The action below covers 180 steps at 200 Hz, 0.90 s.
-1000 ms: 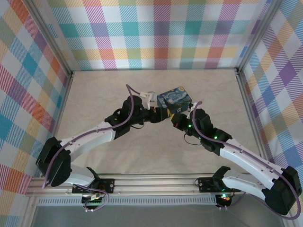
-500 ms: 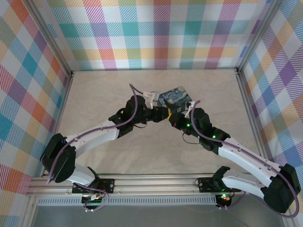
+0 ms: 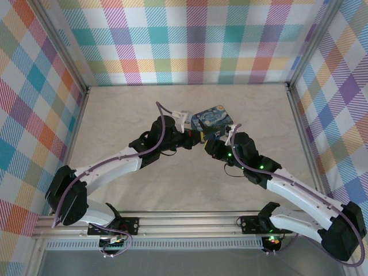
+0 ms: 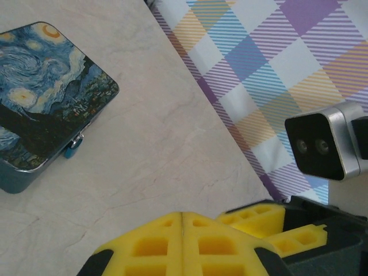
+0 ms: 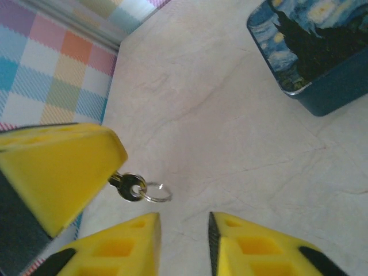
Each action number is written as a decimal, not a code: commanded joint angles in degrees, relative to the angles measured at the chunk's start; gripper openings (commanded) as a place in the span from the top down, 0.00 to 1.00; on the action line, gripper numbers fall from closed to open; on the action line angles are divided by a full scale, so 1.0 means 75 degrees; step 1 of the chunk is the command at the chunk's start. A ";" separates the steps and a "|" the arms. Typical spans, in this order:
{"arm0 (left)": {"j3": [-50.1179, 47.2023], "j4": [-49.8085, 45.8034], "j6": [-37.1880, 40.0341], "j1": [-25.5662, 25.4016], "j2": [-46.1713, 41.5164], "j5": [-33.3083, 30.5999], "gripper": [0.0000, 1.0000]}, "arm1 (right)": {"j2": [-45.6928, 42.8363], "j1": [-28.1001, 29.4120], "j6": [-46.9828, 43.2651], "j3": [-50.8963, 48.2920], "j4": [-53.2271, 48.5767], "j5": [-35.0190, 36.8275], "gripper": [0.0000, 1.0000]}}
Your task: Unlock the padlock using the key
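The marbled table (image 3: 115,115) carries the painted tin (image 3: 214,119) at its middle, just beyond both grippers. The left gripper (image 4: 181,224) is clamped on the key (image 5: 127,187). The right gripper (image 5: 184,223) has its fingers apart and empty. The padlock (image 4: 72,149), a tiny blue body, hangs at the tin's side wall. The key, a dull metal sliver with a wire ring (image 5: 157,192) through its head, is held near-left of the tin.

The tin (image 4: 46,98) is swirled blue-and-yellow, padlock (image 4: 71,150) blue, table (image 4: 161,132) marbled beige, walls (image 4: 276,69) plaid.
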 commanded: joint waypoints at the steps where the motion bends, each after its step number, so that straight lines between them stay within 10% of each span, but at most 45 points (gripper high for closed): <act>1: 0.0432 -0.0539 0.0739 0.0017 -0.0463 0.0019 1.00 | -0.0389 -0.0443 -0.0995 -0.0251 0.0051 -0.0810 0.64; 94: 0.1266 -0.1674 0.1857 0.0279 -0.0686 0.1703 1.00 | -0.0793 -0.2111 -0.1528 -0.0484 0.2839 -0.5711 0.37; 180: 0.1327 -0.1549 0.1756 0.0283 -0.0618 0.1895 1.00 | -0.0064 -0.2053 -0.1472 -0.0117 0.3106 -0.5939 0.47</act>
